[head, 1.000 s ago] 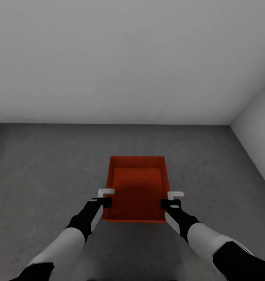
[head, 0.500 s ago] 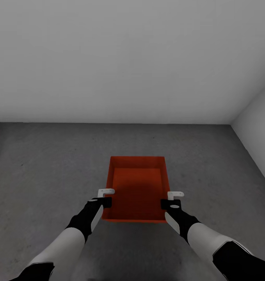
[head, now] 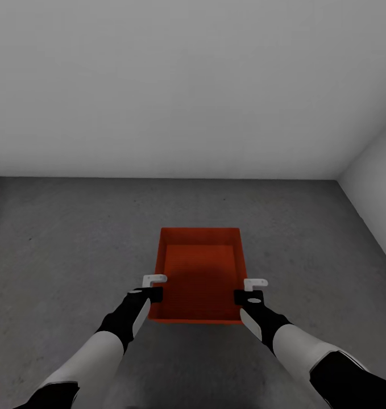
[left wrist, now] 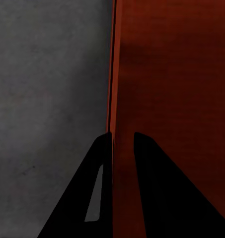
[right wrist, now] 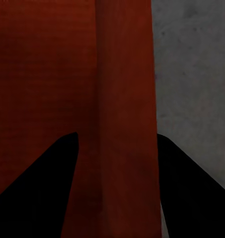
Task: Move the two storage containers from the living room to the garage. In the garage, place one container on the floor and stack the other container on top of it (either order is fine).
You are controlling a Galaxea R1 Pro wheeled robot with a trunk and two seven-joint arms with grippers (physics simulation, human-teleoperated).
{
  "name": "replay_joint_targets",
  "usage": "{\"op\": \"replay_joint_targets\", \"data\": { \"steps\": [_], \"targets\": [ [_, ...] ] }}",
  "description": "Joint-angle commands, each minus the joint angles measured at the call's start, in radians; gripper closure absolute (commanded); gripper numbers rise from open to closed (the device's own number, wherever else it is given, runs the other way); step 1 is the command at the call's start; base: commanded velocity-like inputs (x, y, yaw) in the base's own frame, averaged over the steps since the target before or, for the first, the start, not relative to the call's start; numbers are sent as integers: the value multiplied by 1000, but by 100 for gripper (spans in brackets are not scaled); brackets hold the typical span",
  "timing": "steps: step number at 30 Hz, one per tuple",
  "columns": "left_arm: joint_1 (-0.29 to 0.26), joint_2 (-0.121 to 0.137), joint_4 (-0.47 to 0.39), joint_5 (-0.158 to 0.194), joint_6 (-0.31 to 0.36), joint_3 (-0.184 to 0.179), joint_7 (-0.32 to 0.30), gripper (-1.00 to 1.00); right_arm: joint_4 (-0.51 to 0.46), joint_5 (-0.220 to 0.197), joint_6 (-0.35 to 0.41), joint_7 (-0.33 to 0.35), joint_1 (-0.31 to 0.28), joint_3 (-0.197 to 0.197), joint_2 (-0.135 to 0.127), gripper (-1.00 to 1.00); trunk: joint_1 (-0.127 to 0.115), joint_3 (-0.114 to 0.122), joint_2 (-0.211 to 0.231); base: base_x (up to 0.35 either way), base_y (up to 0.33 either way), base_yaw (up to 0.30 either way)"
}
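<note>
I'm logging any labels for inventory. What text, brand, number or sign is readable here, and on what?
None can be read.
storage container: plain orange-red walls, no label or print, also in both wrist views.
left gripper and right gripper: no markings legible.
floor and wall: bare, no signs.

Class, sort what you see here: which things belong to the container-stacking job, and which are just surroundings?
Belongs to the job:
- orange-red open-topped rectangular container
- rough dark grey concrete floor
- left claw, astride one side wall
- right claw, astride the other

Just surroundings:
- plain white-grey back wall
- side wall
</note>
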Motion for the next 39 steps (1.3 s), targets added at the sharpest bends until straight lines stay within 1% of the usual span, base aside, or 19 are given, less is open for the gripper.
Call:
{"op": "replay_joint_targets", "data": {
  "steps": [1, 6, 34, 35, 39],
  "targets": [
    [0, -2, 0, 10, 4, 5, -1, 100, -4, 1, 4, -6, -1, 10, 0, 100, 4, -4, -7, 0, 0, 0],
    [0, -2, 0, 10, 4, 5, -2, 100, -4, 1, 4, -6, -1, 10, 0, 100, 23, -19, -42, 0, 0, 0],
    [0, 0, 0, 9, 5, 5, -3, 100, -4, 3, 6, -5, -1, 10, -6, 100, 23, -19, -42, 0, 0, 0],
    [0, 0, 0, 9, 5, 5, -3, -100, -4, 3, 6, -5, -1, 10, -6, -100, 23, -19, -42, 0, 0, 0],
    [0, -1, 0, 9, 12, 4, -2, -100, -4, 3, 6, -6, -1, 10, -5, -100, 23, -19, -42, 0, 0, 0]
  ]
}}
